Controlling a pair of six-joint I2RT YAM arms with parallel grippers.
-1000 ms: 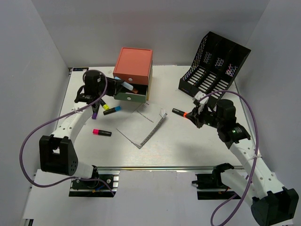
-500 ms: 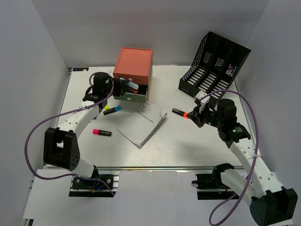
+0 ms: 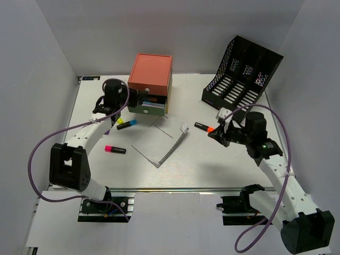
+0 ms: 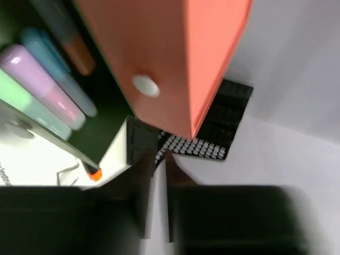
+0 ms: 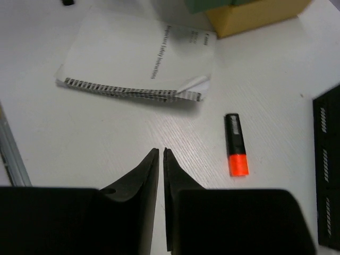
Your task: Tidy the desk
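Left claw (image 3: 129, 97) hemmed by drawer box (image 3: 151, 82); booklet at desk (image 3: 212, 159) centre.
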